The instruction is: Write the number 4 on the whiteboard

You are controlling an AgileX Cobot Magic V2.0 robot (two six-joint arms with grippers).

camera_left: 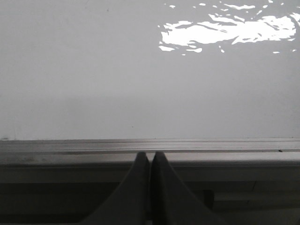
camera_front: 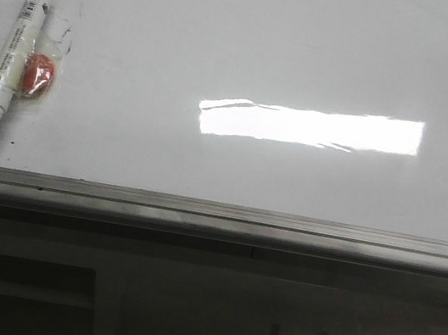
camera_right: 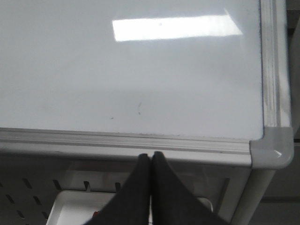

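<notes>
Looking forward, the whiteboard [camera_front: 253,43] lies before me, blank, a bright glare across its middle. A white marker [camera_front: 13,51] rests uncapped on its far left part, tip toward the grey bottom rail [camera_front: 216,215], with an orange object in clear wrap [camera_front: 40,70] touching its side.

From my left wrist, my left gripper [camera_left: 151,161] is clenched on nothing, over the rail.

From my right wrist, my right gripper [camera_right: 151,161] is likewise clenched and empty, near the board's grey corner piece [camera_right: 272,150]. No 4 is drawn.
</notes>
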